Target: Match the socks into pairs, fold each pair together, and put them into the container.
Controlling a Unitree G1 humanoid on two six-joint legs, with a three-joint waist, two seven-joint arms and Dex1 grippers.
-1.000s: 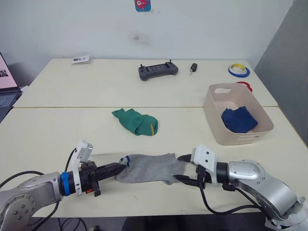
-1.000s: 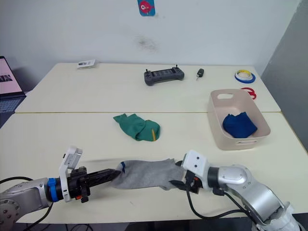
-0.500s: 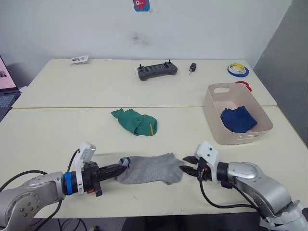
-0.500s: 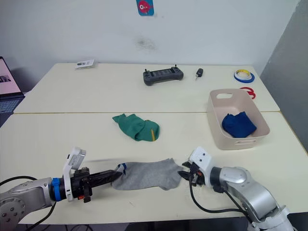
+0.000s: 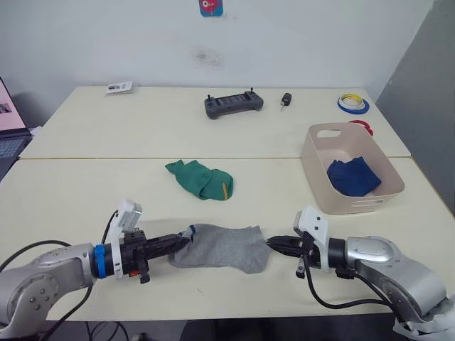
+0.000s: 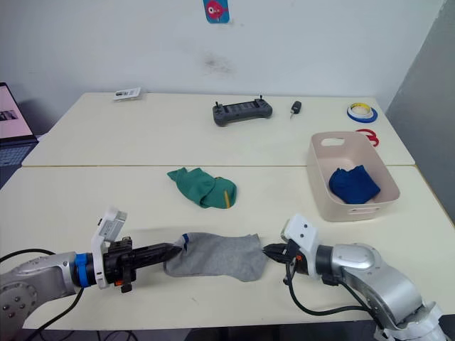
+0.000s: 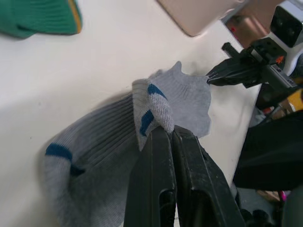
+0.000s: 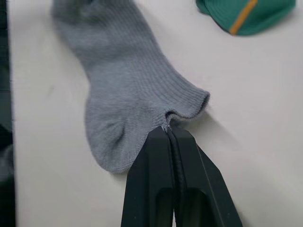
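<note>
- Your left hand point(image 5: 179, 241) is clamped on the grey socks' point(image 5: 222, 248) toe end.
- Your right hand point(image 5: 274, 244) is pinched on the opposite edge, socks flat on the bench point(image 5: 85, 199).

Grey socks point(image 5: 224, 247) flat, green pair point(image 5: 201, 178) beyond, blue pair point(image 5: 353, 176) in container point(image 5: 318, 186)

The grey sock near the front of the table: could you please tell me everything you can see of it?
The grey sock is light ribbed knit with dark blue marks at one end. It lies flat on the cream table, stretched between the arms. The left pincer is shut on its blue-marked end; the right pincer is shut on the edge of its other end.
</note>
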